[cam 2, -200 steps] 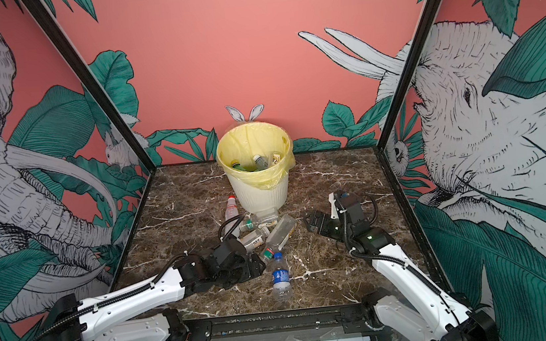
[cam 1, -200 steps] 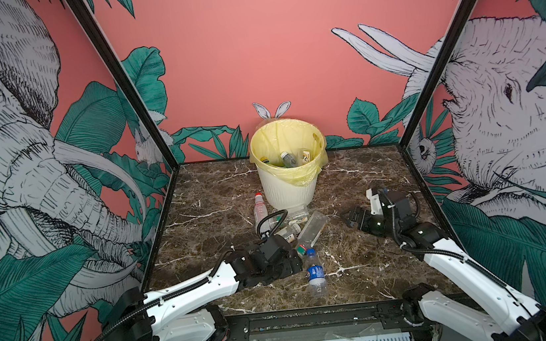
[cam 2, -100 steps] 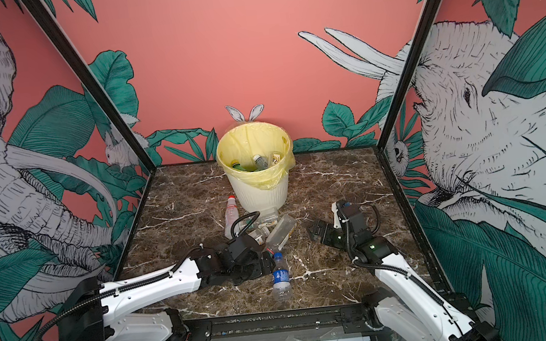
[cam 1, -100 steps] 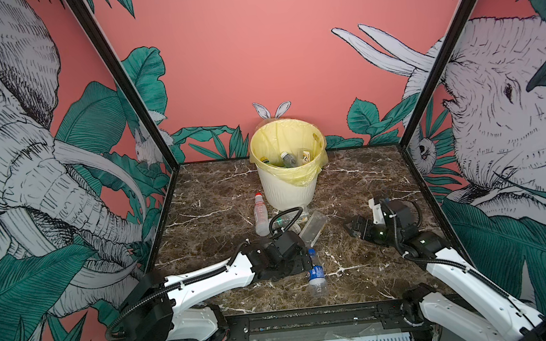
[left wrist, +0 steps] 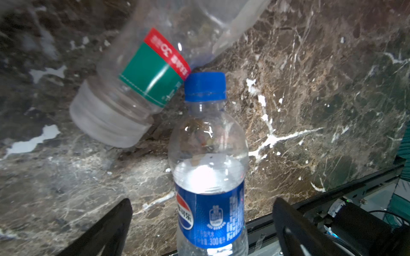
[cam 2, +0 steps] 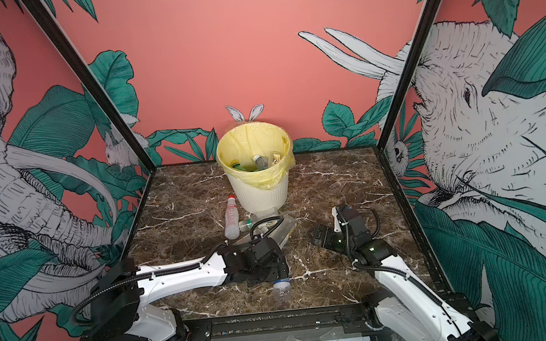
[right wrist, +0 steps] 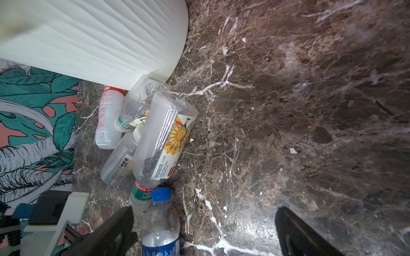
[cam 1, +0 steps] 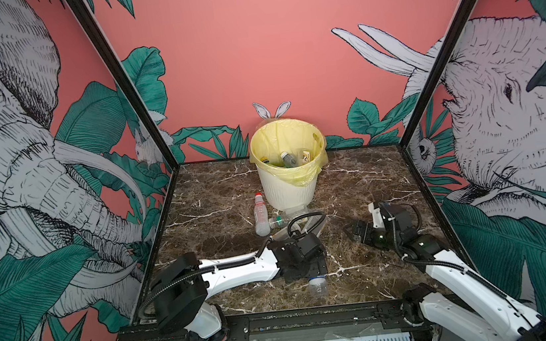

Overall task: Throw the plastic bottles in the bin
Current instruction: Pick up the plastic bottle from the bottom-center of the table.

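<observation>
My left gripper (left wrist: pixel 202 212) hangs low over a blue-capped Pepsi bottle (left wrist: pixel 209 177) at the 6 o'clock edge of the marble tabletop (cam 1: pixel 216 201). Its jaws are spread wide, one black finger (left wrist: pixel 111 228) on each side of the blue label, with a gap showing on both sides. The bottle lies with its cap against a clear bottle with a green-and-red label (left wrist: pixel 133 88).

My right gripper (right wrist: pixel 204 212) is likewise released and holds nothing. In a top view it (cam 1: pixel 357 230) sits at about 4 o'clock from the bin (cam 1: pixel 288 180).

The cream ribbed bin with its pale yellow liner stands at 12 o'clock on the table, with several bottles (cam 1: pixel 286 158) already inside. At its 6 o'clock foot a small pile remains. A square clear bottle with a flower-and-snail label (right wrist: pixel 164 137) lies across two other clear ones. A red-capped bottle (cam 1: pixel 260 214) lies at the bin's 7 o'clock. In both top views my left arm hides much of the pile.
</observation>
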Robot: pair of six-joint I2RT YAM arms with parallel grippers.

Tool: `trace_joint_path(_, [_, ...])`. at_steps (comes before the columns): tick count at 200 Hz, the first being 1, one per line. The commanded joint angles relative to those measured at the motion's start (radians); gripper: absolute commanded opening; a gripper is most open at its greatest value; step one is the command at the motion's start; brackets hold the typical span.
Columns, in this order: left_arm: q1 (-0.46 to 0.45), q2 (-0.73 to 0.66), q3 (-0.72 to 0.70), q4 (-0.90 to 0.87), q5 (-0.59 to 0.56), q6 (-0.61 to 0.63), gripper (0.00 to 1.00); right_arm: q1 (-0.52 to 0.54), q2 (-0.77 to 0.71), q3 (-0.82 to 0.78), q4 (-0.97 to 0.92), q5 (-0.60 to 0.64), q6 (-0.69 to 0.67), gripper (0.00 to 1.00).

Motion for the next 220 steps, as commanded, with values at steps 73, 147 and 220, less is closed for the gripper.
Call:
trace_joint_path(73, [-0.01, 0.061, 0.047, -0.08, -0.029, 0.013, 0.92, -0.012, 0.011, 0.005, 0.008, -0.006, -0.019, 0.99])
trace_joint_path(147, [-0.009, 0.139, 0.098, -0.071, -0.019, 0.07, 0.81, -0.014, 0.008, -0.02, 0.038, -0.03, 0.026, 0.99])
trace_joint_path(220, [-0.025, 0.143, 0.141, -0.113, -0.068, 0.18, 0.58, -0.016, -0.027, -0.014, -0.009, -0.012, 0.023, 0.99])
